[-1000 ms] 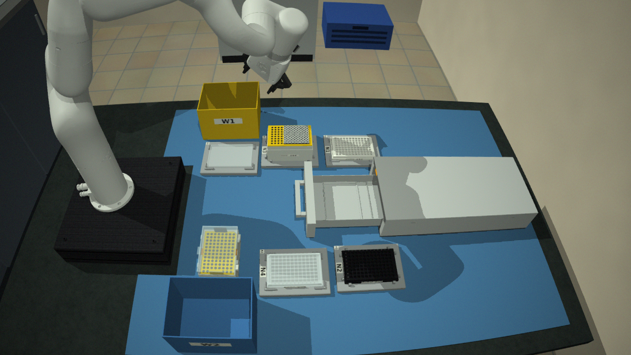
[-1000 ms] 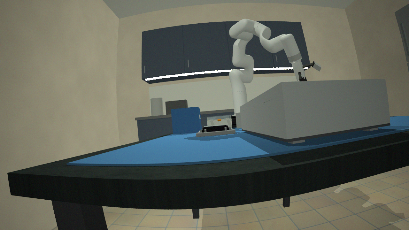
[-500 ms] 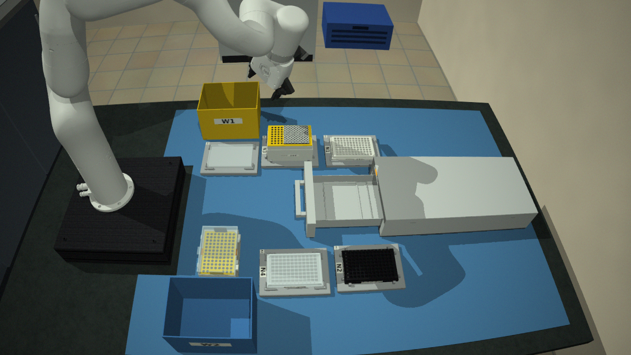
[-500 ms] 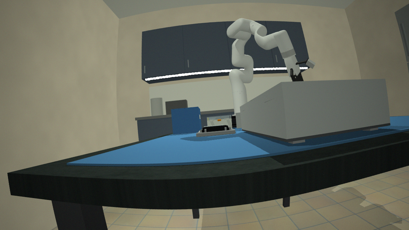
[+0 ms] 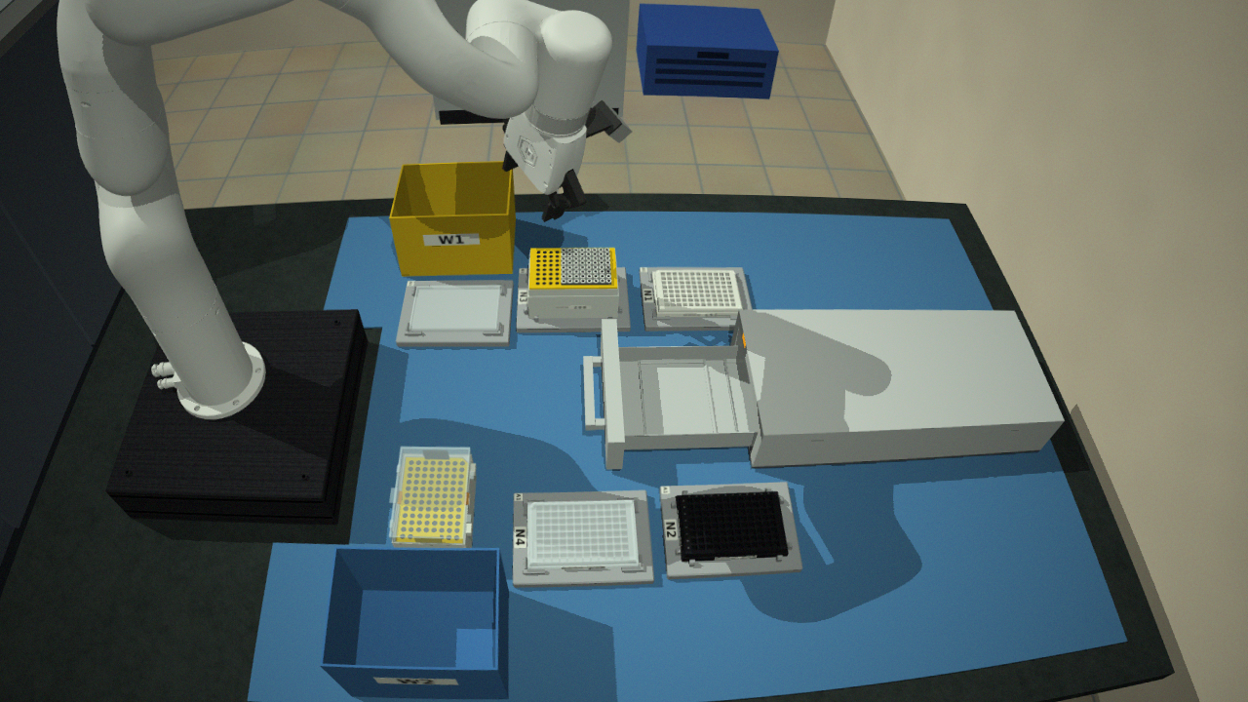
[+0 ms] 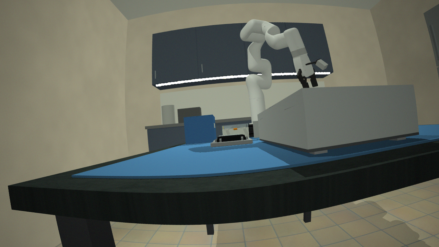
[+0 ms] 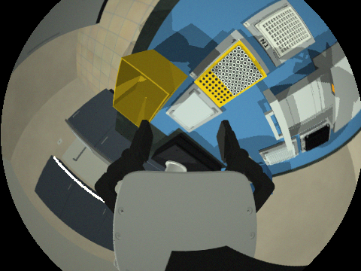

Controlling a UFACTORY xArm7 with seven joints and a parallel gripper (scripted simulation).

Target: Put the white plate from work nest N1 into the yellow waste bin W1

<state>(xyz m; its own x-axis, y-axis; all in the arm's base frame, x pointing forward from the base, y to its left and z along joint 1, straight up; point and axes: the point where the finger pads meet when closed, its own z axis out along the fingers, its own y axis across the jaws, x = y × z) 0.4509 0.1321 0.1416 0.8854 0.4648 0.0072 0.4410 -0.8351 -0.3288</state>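
The white plate (image 5: 695, 289) lies in nest N1 at the back of the blue mat, right of the tip box; it also shows in the wrist view (image 7: 284, 29). The yellow bin W1 (image 5: 451, 216) stands upright and empty at the back left, and shows in the wrist view (image 7: 143, 86) too. My gripper (image 5: 558, 202) hangs high in the air just right of W1 and behind the tip box, well left of the plate. Its fingers (image 7: 183, 141) are wide open with nothing between them. It also shows in the side view (image 6: 307, 82).
The yellow tip box (image 5: 571, 281) sits between W1 and N1. An empty nest (image 5: 455, 311) lies in front of W1. The grey cooler (image 5: 890, 384) has its drawer (image 5: 676, 397) pulled out. Nests N4 (image 5: 580, 534) and N2 (image 5: 731, 526), a lidded tip box (image 5: 432, 497) and the blue bin (image 5: 414, 615) are at the front.
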